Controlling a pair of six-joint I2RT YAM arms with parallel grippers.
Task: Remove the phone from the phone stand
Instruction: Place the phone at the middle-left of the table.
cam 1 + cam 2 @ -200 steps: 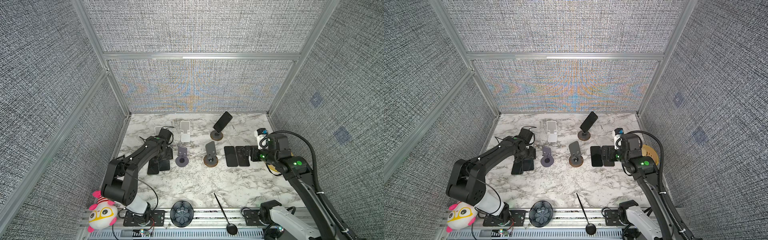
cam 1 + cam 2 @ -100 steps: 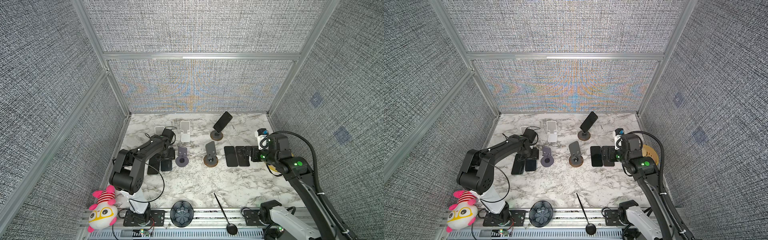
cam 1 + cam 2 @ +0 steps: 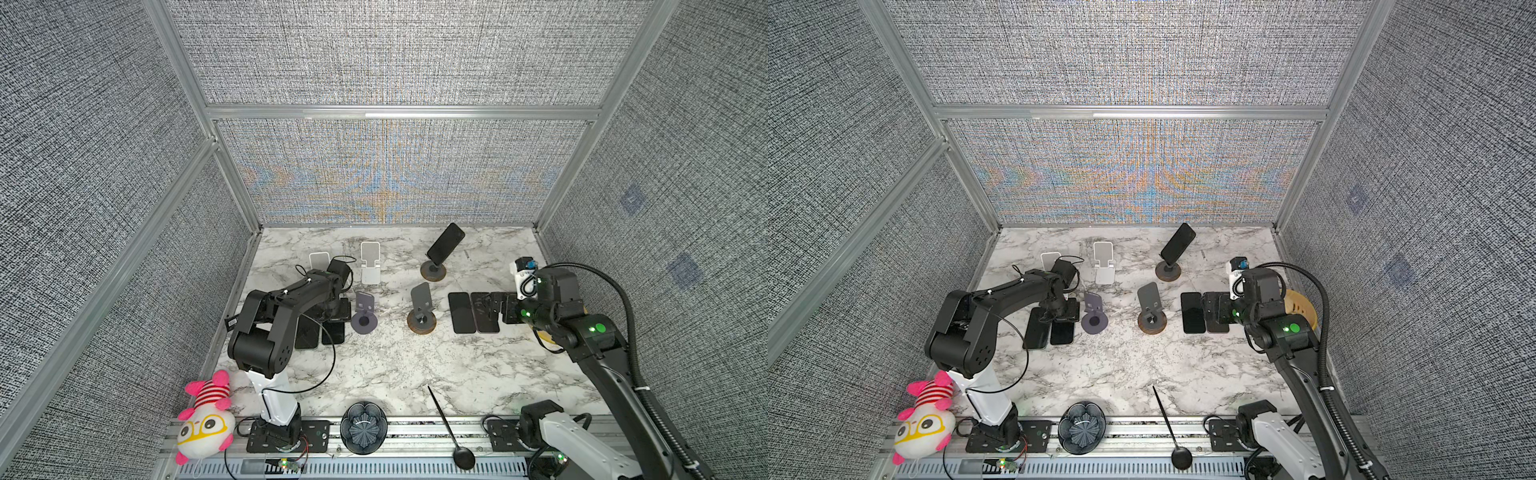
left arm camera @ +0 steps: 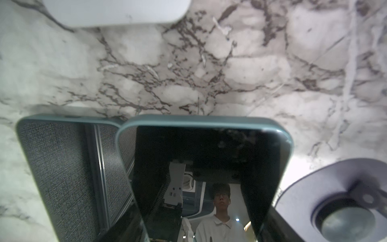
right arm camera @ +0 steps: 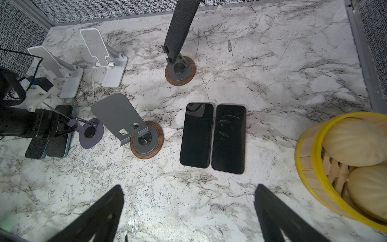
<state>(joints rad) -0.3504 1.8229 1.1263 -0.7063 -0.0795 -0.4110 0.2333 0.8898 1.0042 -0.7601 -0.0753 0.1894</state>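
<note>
Marble tabletop (image 3: 395,365) | left gripper (image 4: 203,209) clamped on phone (image 4: 205,150), clear only from wrist | right gripper (image 5: 188,186) apart

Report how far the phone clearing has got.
Done: two phones lie flat beside the open right gripper, and four stands are empty. In hand: the left gripper straddles a teal-edged phone beside another flat phone; grip or release is unclear. Left: the back phone still leans on its stand.
</note>
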